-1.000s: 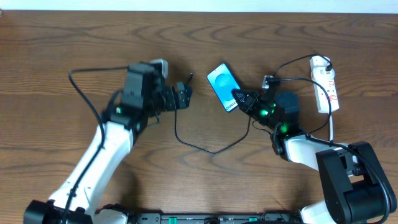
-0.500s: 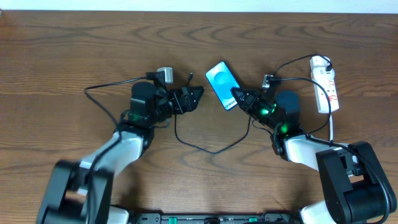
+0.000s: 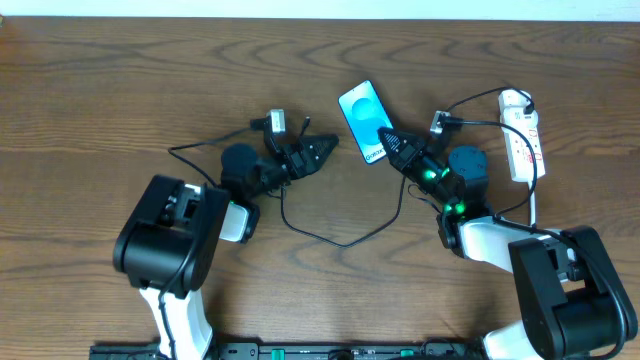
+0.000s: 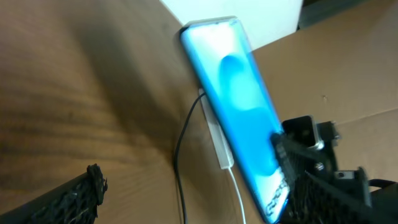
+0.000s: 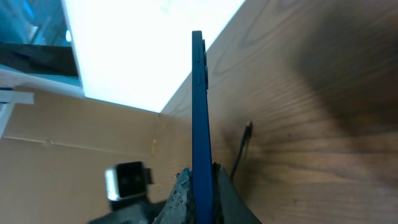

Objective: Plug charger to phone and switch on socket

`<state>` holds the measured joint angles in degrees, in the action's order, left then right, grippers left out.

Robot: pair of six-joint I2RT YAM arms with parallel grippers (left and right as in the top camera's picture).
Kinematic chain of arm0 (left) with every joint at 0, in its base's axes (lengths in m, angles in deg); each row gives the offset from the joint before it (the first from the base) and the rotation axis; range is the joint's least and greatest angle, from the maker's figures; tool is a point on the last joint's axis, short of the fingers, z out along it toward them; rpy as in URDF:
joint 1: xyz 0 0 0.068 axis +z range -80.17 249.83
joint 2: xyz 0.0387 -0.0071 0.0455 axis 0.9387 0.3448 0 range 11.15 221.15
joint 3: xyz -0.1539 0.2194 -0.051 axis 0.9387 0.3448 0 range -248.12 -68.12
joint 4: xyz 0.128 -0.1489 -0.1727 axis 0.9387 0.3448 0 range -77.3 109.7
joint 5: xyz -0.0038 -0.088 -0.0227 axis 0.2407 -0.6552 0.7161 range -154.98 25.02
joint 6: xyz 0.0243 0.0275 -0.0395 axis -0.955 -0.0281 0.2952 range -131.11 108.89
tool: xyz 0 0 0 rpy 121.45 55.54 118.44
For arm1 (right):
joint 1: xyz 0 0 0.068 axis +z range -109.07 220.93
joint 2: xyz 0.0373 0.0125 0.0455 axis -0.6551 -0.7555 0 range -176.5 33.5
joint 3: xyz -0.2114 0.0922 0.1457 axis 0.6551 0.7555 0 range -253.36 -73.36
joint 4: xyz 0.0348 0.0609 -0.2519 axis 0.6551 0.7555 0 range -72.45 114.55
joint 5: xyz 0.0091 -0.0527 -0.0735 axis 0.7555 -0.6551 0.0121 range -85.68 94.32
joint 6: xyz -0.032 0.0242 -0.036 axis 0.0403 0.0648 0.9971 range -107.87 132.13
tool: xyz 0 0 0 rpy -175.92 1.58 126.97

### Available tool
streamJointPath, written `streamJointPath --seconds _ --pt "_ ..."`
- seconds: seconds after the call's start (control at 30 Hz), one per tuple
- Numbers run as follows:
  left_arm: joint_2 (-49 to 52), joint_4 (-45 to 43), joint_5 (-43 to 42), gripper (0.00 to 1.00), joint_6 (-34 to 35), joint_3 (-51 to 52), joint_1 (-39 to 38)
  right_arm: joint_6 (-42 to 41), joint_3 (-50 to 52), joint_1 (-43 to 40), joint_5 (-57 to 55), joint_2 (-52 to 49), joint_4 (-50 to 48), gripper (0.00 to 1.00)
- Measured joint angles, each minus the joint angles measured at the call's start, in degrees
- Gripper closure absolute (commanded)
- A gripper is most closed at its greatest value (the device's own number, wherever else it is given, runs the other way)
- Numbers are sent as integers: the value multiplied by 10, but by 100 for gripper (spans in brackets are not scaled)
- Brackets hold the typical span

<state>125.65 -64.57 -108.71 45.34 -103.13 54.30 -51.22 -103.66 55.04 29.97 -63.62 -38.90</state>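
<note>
My right tool (image 3: 392, 147) pinches the phone (image 3: 360, 108) by its lower end, screen facing up. My left tool (image 3: 322, 148) is spread wide and empty just beside it. The charger (image 3: 345, 242) lies loose on the table (image 3: 100, 80), so I judge the plugging in and the switching of the socket (image 3: 524, 135) both not yet done.

Overhead: soft, even light on the dark brown wooden tabletop (image 3: 90, 90); shadows faint. Left wrist: whole view smeared; slim light-blue-screened phone (image 4: 239, 106) glows, edges soft. Right wrist: upper left overexposed to plain white, wood grain soft.
</note>
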Motion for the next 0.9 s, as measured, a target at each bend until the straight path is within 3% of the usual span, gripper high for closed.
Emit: streamJointPath --seconds 0.17,0.5,0.9 --pt "28 -35 -32 3 23 -20 -1 -9 0 0 1 -24 -33 99" --pt "28 -40 -40 3 29 -48 -4 -76 -1 2 19 -141 -211 99" --pt "28 -40 -29 2 34 -64 -4 -113 -55 53 32 -197 -247 99"
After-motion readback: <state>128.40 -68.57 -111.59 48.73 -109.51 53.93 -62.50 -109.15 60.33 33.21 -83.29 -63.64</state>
